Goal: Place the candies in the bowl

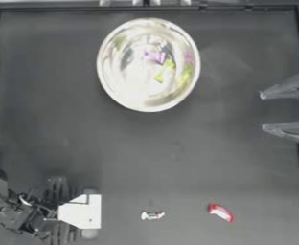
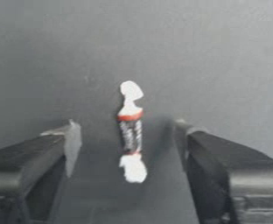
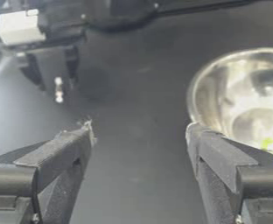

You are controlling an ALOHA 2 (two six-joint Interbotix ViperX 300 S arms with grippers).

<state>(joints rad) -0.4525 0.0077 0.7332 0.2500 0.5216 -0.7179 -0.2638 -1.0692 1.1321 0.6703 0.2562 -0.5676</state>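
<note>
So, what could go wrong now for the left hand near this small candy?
1. The left hand is open around the white twisted candy, which is thin; the fingers could close and miss it.
2. The bowl is far across the table, so the candy may drop on the way.

Two dark arms are seen. The left arm [image 1: 14, 208] is built of black blocky links, with a pale square block near its wrist and a thin light cable looped beside it. Both the left gripper [image 2: 127, 151] and right gripper [image 3: 139, 144] are fitted with dark wedge-shaped jaws edged in grey
</note>
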